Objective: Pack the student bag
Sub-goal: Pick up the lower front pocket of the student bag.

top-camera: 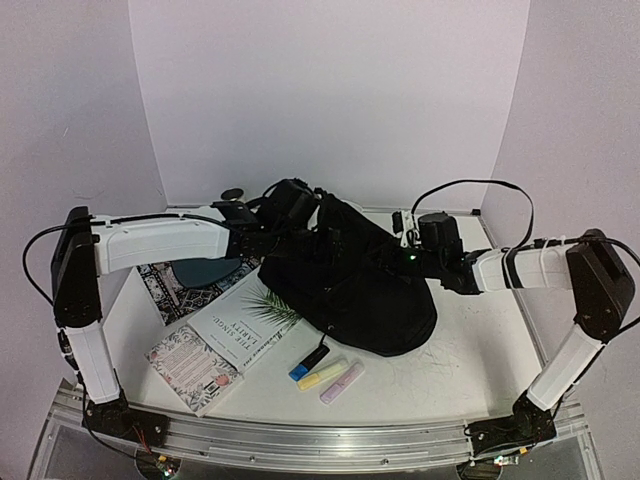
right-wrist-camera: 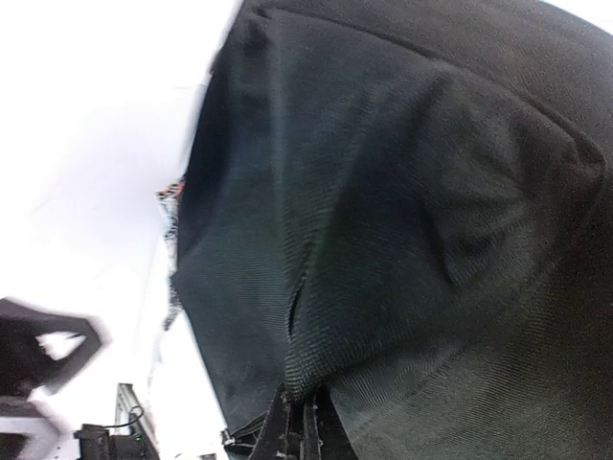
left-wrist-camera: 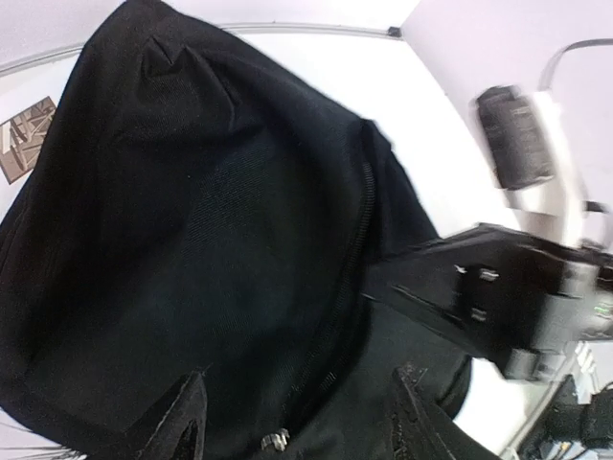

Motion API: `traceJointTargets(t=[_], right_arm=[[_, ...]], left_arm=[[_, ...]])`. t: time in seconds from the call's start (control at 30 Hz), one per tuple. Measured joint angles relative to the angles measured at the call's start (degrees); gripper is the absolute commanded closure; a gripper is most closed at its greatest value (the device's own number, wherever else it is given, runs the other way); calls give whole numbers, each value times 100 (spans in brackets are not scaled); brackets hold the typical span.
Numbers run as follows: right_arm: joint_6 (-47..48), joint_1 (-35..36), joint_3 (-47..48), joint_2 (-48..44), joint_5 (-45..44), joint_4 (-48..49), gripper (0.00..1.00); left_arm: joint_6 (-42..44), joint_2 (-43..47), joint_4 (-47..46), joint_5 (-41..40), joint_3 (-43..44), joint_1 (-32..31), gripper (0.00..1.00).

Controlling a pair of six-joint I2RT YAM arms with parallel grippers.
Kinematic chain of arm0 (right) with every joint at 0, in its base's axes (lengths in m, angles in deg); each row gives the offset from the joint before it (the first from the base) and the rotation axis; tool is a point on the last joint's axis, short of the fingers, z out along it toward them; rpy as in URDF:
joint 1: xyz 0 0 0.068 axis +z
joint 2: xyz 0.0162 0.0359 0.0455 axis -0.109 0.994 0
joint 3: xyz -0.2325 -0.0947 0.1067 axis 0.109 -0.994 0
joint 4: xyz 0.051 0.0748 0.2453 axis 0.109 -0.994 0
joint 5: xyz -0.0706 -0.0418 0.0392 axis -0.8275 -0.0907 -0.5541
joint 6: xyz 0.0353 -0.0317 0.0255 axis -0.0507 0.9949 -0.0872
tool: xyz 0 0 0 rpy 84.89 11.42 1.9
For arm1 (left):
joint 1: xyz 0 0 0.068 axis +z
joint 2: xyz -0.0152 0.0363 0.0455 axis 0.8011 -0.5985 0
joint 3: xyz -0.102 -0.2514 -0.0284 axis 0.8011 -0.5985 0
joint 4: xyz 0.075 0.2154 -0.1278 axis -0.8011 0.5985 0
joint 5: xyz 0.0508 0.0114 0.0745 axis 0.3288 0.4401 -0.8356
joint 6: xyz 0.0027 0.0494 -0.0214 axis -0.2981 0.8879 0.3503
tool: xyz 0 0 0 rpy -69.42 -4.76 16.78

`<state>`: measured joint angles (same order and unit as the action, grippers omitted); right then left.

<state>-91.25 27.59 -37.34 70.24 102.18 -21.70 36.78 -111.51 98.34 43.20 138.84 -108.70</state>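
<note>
The student bag (top-camera: 355, 290), a big black fabric backpack, lies slumped in the middle of the table. My left gripper (top-camera: 312, 222) hovers over the bag's far left part. In the left wrist view its fingers (left-wrist-camera: 182, 422) stand apart over the zip line (left-wrist-camera: 354, 259), holding nothing, with a small metal zip pull (left-wrist-camera: 275, 441) between them. My right gripper (top-camera: 388, 262) reaches in from the right. In the right wrist view the right gripper (right-wrist-camera: 306, 426) is shut on a pinched fold of the student bag's fabric (right-wrist-camera: 383, 240).
Two books (top-camera: 245, 320) (top-camera: 195, 365) lie at the front left, and a patterned mat with a dark teal plate (top-camera: 195, 272) sits behind them. Blue, yellow and purple highlighters (top-camera: 327, 375) lie in front of the bag. The right arm (left-wrist-camera: 517, 307) crosses close beside my left fingers.
</note>
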Motion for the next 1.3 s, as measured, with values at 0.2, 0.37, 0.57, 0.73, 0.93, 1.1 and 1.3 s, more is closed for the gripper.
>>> traceJointTargets(t=[0.2,0.37,0.57,0.73,0.93,1.1,1.3], right_arm=[[147,0,0,-75,205,64,100],[192,0,0,-75,240,86,100],[247,1,0,-72,262,103,100],[302,2,12,-35,283,101,100],[370,4,37,52,304,-2,100],[432,7,116,67,308,-156,100],[486,24,208,71,306,-262,100]], left_arm=[[229,-495,216,-142,264,0,28],[445,-866,382,-206,656,0,25],[647,-1107,405,-185,894,0,22],[793,-1361,465,-182,978,0,20],[965,-1584,492,-191,1085,0,14],[1125,-1658,525,-249,1121,-6,23],[1181,-1814,597,-895,1174,-68,53]])
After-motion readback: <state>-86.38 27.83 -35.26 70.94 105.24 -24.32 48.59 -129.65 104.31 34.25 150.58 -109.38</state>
